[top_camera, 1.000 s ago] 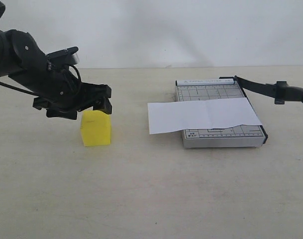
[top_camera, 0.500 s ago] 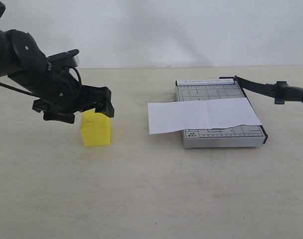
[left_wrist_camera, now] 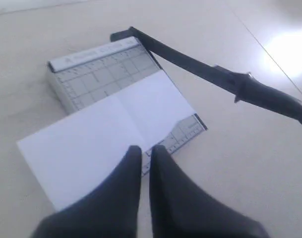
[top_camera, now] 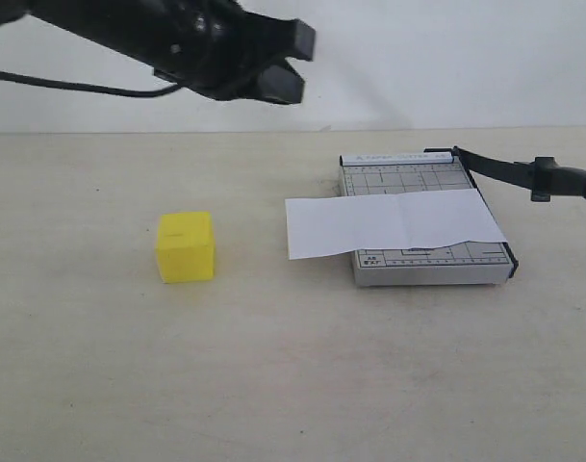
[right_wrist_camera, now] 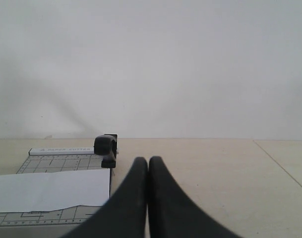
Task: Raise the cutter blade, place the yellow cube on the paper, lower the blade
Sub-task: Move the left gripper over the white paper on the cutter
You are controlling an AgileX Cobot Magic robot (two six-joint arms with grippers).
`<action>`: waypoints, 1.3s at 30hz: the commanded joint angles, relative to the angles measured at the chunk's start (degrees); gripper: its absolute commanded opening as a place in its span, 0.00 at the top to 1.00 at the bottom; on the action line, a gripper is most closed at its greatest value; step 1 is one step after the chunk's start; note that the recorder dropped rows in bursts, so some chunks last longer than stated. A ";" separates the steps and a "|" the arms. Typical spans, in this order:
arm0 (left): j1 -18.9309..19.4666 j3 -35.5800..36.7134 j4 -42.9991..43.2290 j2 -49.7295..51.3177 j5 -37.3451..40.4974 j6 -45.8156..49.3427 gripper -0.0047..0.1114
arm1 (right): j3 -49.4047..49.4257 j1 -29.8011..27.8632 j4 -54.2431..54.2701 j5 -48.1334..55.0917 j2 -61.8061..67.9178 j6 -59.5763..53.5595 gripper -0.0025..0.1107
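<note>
The yellow cube sits alone on the table, left of the trimmer. My left gripper hangs high above the table, up and to the right of the cube. In the left wrist view the left gripper is shut with nothing in it, looking down at the paper. The white paper lies across the grey trimmer base. The cutter blade stands raised, with its handle running off to the right. My right gripper is shut and empty, beside the base, with the cutter blade seen end-on.
The beige table runs back to a white wall. The paper overhangs the left side of the base.
My left gripper was open around the top of the cube. It has risen up and to the right and shut empty. The cube stays on the table.
</note>
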 commanded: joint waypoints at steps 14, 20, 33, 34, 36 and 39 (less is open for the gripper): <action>-11.82 -0.84 -0.80 19.85 -22.85 10.72 0.92 | 0.18 0.04 0.02 -0.44 -0.28 0.14 0.98; -13.21 -0.84 -0.55 22.58 -30.38 11.77 0.92 | 0.18 0.04 0.02 -0.44 -0.28 0.14 0.98; -18.82 -1.48 2.26 27.83 -40.11 12.44 0.92 | 0.18 0.04 0.02 -0.44 -0.28 0.14 0.98; -18.82 -1.62 2.26 27.83 -40.26 12.44 0.92 | 0.18 0.04 0.02 -0.44 -0.28 0.14 0.98; -18.82 -2.18 2.26 27.83 -41.07 12.44 0.92 | 0.18 0.04 0.02 -0.44 -0.28 0.14 0.98; -18.67 -2.95 2.26 27.83 -41.72 12.44 0.92 | 0.18 0.04 0.02 -0.44 -0.28 0.14 0.98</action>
